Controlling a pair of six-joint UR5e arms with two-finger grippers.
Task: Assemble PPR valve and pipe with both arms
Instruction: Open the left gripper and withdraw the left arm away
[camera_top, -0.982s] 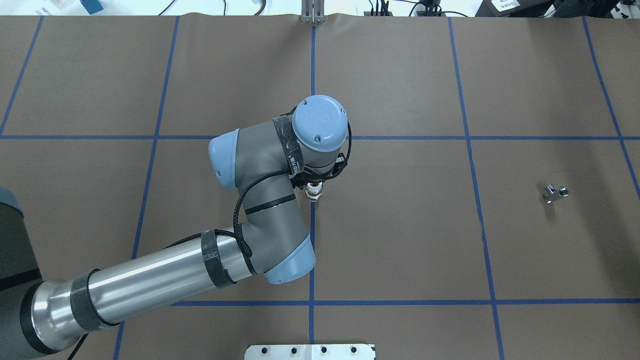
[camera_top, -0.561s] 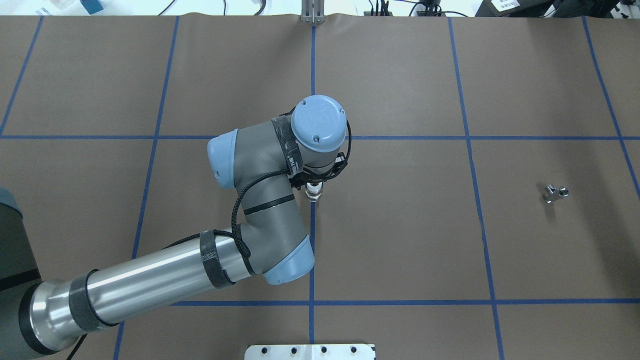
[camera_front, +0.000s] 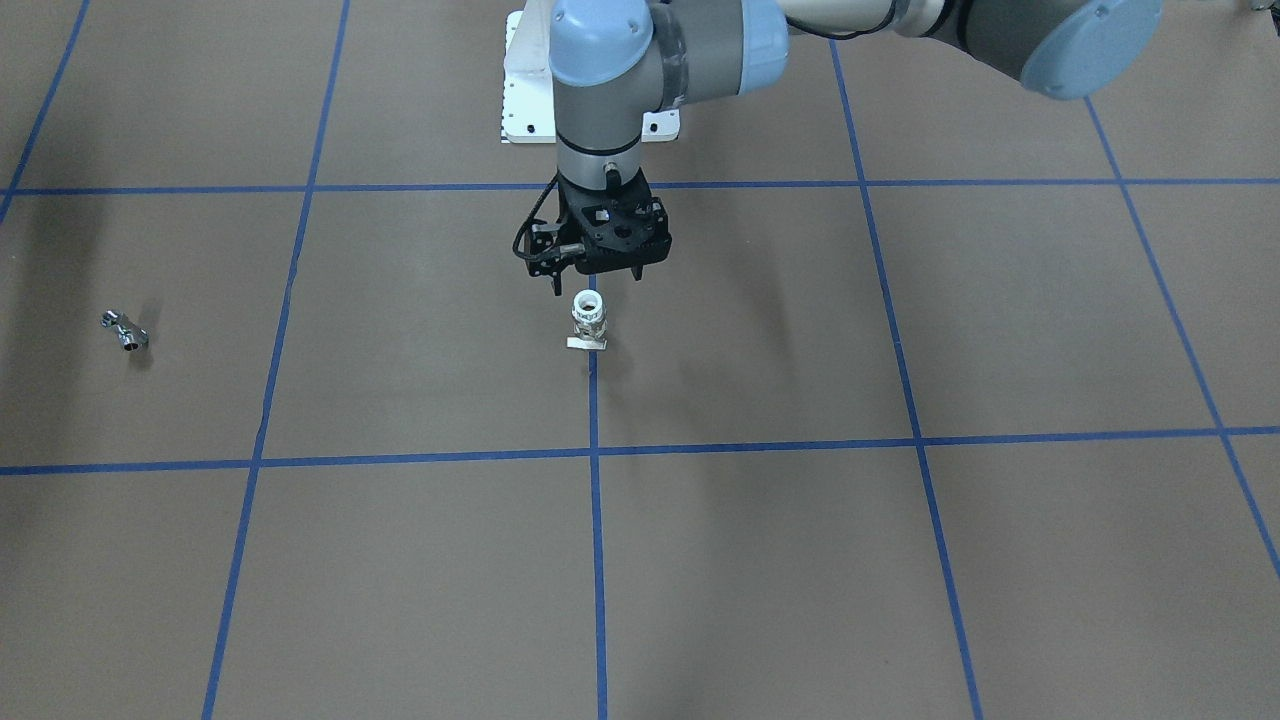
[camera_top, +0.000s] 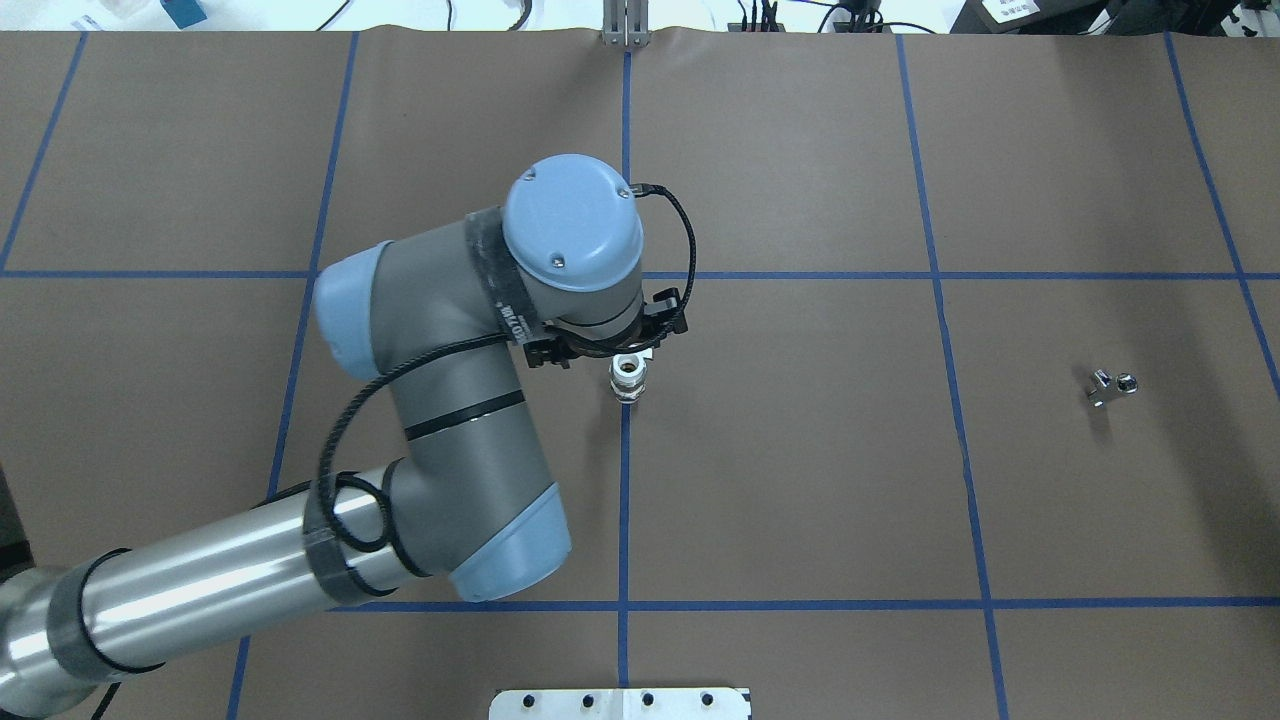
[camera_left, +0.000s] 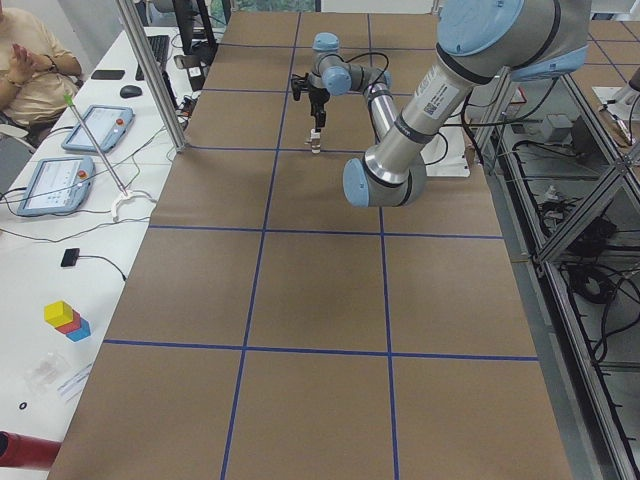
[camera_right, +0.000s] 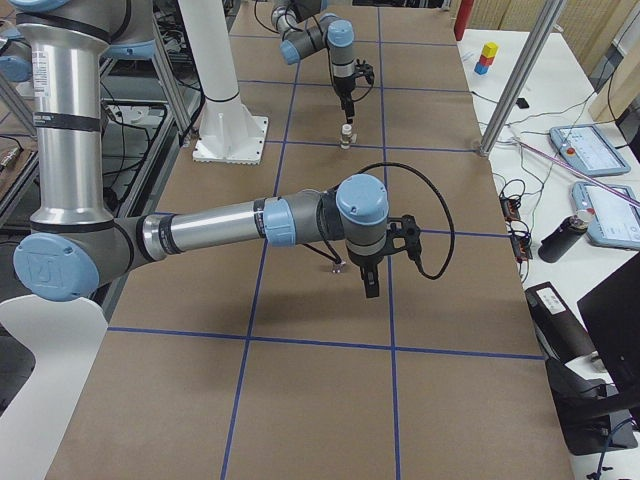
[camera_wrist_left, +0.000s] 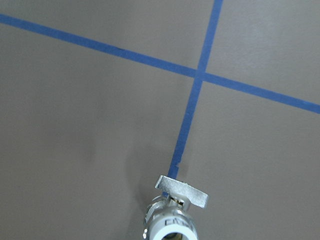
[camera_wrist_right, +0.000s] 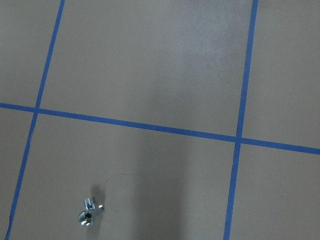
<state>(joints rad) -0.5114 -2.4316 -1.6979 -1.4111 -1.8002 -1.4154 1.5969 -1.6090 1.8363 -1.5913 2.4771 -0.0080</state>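
The PPR valve (camera_front: 588, 322) stands upright on the brown table on a blue tape line, white ring collar up and flat tab down; it also shows in the overhead view (camera_top: 628, 378) and the left wrist view (camera_wrist_left: 172, 217). My left gripper (camera_front: 595, 282) hangs just above it, open and empty. The chrome pipe (camera_top: 1110, 385) lies far off on the robot's right (camera_front: 125, 332), small in the right wrist view (camera_wrist_right: 87, 212). My right gripper (camera_right: 368, 285) hovers above the pipe; I cannot tell whether it is open or shut.
A white bolted base plate (camera_top: 620, 703) sits at the robot's edge of the table. Blue tape lines (camera_top: 625, 500) grid the brown surface. Tablets and coloured blocks (camera_left: 65, 320) lie on a side bench beyond a metal post (camera_left: 150, 70).
My left arm's wrist has risen and shifted toward the overhead view's left. The valve stands where it was, now with more of it showing.
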